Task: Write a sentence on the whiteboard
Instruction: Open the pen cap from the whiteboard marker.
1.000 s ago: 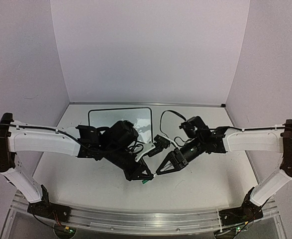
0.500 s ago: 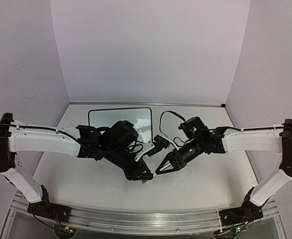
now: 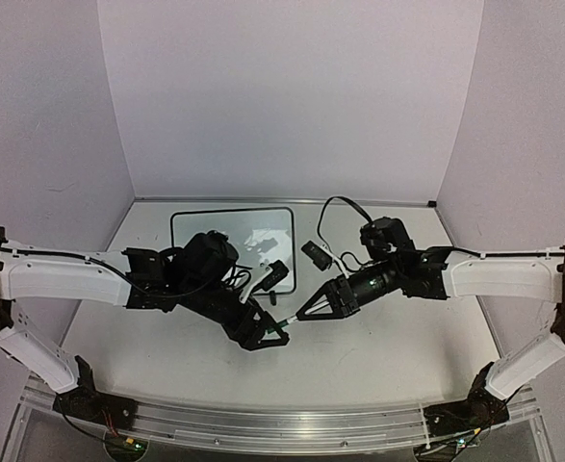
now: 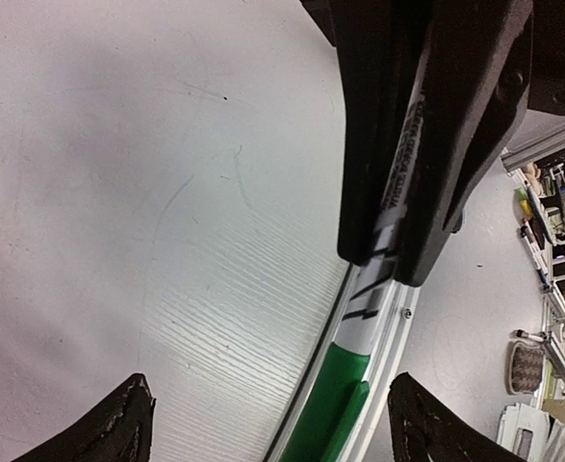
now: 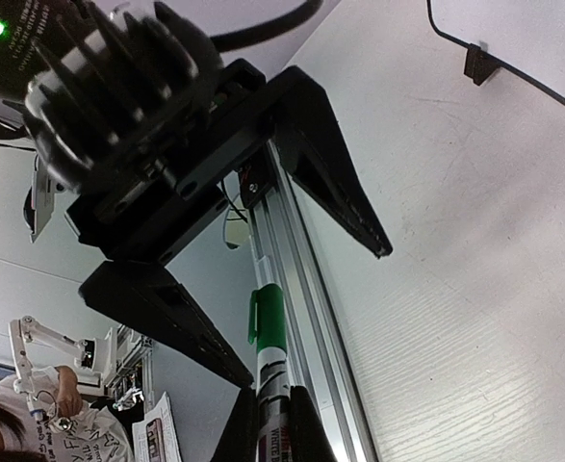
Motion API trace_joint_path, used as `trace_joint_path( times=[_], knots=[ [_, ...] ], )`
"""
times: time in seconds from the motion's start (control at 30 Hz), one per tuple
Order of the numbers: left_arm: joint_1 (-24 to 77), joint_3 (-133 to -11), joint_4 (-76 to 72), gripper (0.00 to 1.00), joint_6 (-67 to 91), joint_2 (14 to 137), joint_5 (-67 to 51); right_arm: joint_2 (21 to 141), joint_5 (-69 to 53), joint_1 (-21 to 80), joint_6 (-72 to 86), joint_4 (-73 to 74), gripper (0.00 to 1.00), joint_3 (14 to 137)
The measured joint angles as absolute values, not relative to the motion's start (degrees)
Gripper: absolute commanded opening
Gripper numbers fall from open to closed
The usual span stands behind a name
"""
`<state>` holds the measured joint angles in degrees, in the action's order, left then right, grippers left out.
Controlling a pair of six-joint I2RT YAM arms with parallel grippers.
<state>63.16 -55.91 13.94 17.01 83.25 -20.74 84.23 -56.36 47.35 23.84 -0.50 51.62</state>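
The whiteboard (image 3: pixel 232 234) lies flat behind both arms. In front of it, the right gripper (image 3: pixel 305 316) pinches a green-capped marker (image 4: pixel 383 252); the left gripper (image 3: pixel 274 335) around the cap looks spread.

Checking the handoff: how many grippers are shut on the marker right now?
1. The right gripper is shut on the marker; the left gripper stands open around its green cap end, fingers apart and not touching it.
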Motion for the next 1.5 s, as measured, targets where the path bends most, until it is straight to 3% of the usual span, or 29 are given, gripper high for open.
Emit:
trace_joint_path(
  times=[0.13,0.3,0.57,0.87,1.5],
  knots=[
    [63.2,-55.6,13.4,0.47,17.8,83.1,-23.0,84.2,-56.4,47.4,25.2,-1.7,0.0,51.6],
    [63.2,-55.6,13.5,0.38,17.2,83.0,-25.4,84.2,-56.5,47.4,26.2,-2.8,0.0,51.4],
    [63.2,-56.0,14.1,0.34,15.5,83.0,-27.5,84.2,-58.0,47.4,27.1,-3.0,0.0,50.7],
    [63.2,-57.0,14.9,0.01,13.2,83.4,-29.7,84.2,-60.5,47.3,27.1,-3.0,0.0,50.5],
    [63.2,-56.0,13.2,0.0,10.4,82.3,-30.8,82.8,-64.4,44.0,25.5,-3.7,0.0,49.3]
  ],
)
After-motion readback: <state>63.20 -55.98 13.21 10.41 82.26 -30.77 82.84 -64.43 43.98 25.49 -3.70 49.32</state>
